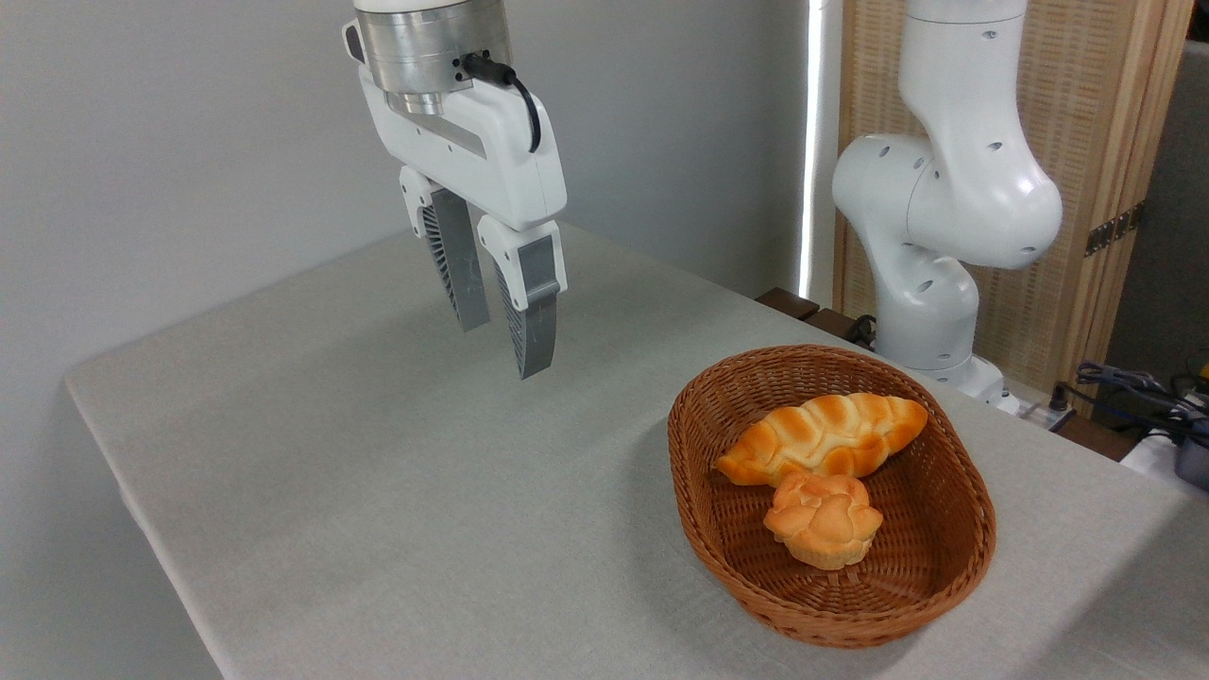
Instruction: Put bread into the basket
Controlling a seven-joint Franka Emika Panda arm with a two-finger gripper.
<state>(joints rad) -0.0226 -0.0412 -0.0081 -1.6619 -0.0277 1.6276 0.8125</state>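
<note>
Grey surface [378,491] lies bare below your end effector [505,345], fingers apart, empty; bread [824,436] sits in the basket [963,557]. Placement looks finished; only retreat remains.

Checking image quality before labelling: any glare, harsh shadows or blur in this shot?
Fixed camera: light is soft and even; a bright overexposed strip runs down beside the wooden screen; faint shadows lie on the table left of the basket; the bread and the end effector look sharp.
</note>
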